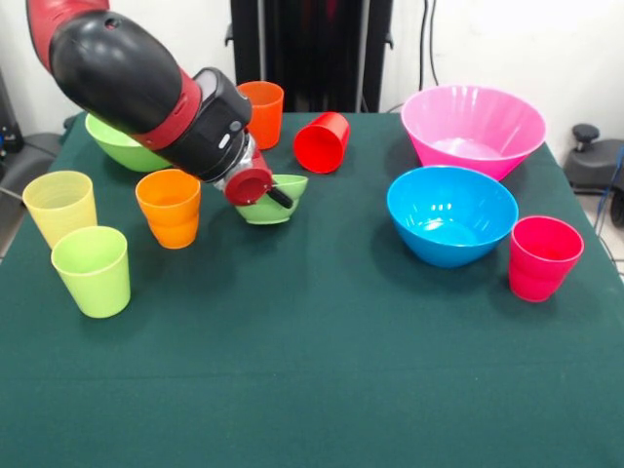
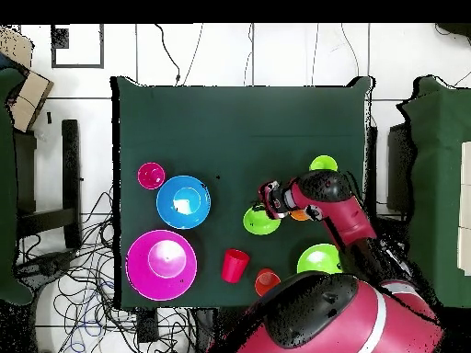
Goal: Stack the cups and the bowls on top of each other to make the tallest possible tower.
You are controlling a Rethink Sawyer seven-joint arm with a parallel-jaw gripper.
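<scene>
dark green cloth covered the table (image 1: 312,390), whose near half lay bare in the front view. nearest the camera on the left stood a lime green cup (image 1: 92,270) upright, and just behind it a pale yellow cup (image 1: 60,206), the two close together. on the right a pinkish-red cup (image 1: 542,256) stood upright just beside the blue bowl (image 1: 451,214). farther back on the left an orange cup (image 1: 170,207) stood upright near the small light green bowl (image 1: 274,201), which sat tilted away from the camera. the gripper (image 1: 265,190) hung at that bowl's rim, with a dark finger lying against the bowl's outer near side; whether it was clamped on the rim or spread could not be told. in the overhead view the gripper (image 2: 267,196) sat at the edge of the small bowl (image 2: 260,221). behind these a red cup (image 1: 323,142) lay on its side, mouth toward the camera. the large light green bowl (image 1: 122,146) was partly hidden by the arm (image 1: 136,83). a second orange cup (image 1: 261,112) stood at the far edge, and the pink bowl (image 1: 472,127) sat far right. nothing was stacked.
</scene>
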